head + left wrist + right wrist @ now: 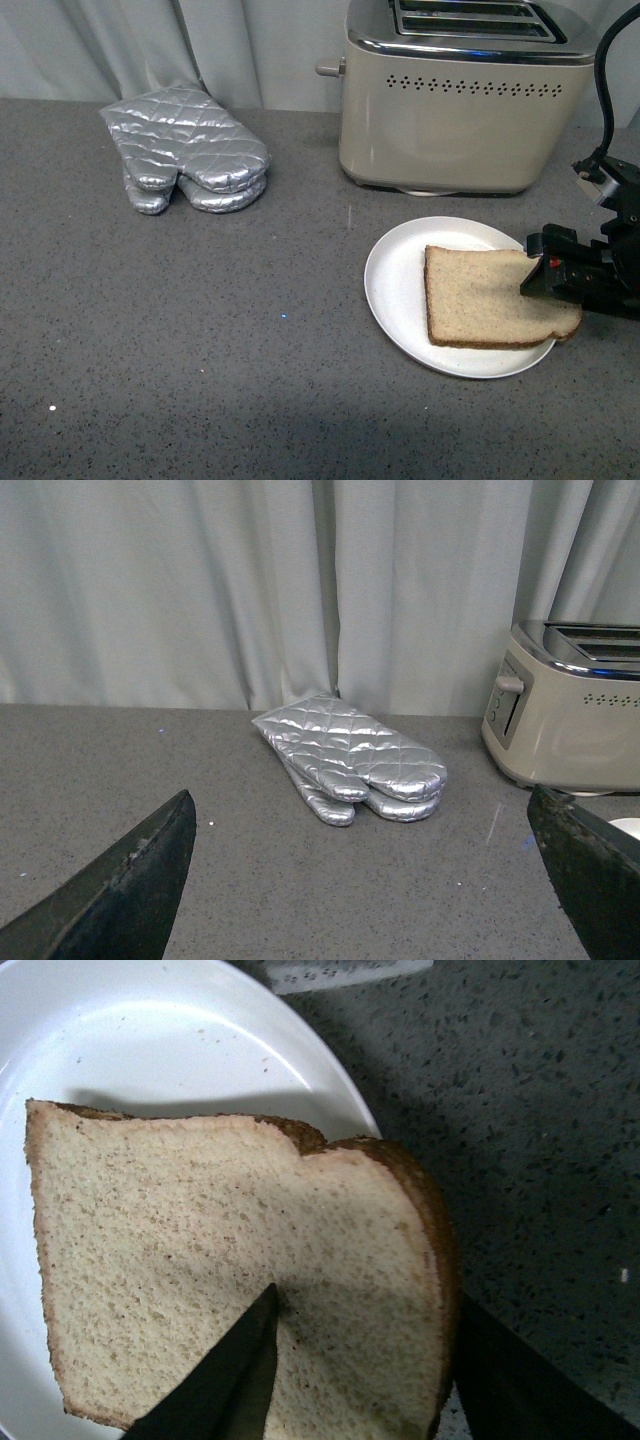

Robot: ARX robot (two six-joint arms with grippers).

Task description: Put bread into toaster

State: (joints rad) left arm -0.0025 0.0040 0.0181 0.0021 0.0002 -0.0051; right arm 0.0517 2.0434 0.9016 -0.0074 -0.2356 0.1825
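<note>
The bread is a light-brown slice with a darker crust, lying flat on a round white plate. The cream-beige toaster with a chrome two-slot top stands behind the plate; it also shows in the left wrist view. My right gripper is open at the slice's rounded crust end. In the right wrist view the bread fills about half the frame; one finger lies over its face and the other sits just outside the crust, the gripper straddling that end. My left gripper is open and empty above the counter.
A pair of silver quilted oven mitts lies at the back left of the grey speckled counter; they also show in the left wrist view. A pale curtain hangs behind. A black cable rises above my right arm.
</note>
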